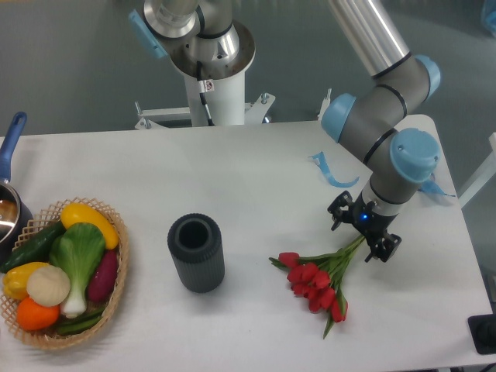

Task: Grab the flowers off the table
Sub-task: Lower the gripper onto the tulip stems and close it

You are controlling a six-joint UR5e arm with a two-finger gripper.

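Note:
The flowers [316, 280], a bunch of red tulip buds on green stems, lie on the white table [256, 186] at the front right, buds toward the front left and stems running up to the right. My gripper [363, 235] hangs low over the upper stems, open, one finger on each side of them. The stem ends are hidden under the gripper. I cannot tell whether the fingers touch the stems.
A dark ribbed cylinder vase [196, 253] stands left of the flowers. A wicker basket [116, 279] of vegetables sits at the front left, with a blue-handled pot [9, 155] behind it. Curled blue ribbon [327, 170] lies behind the gripper near the right edge.

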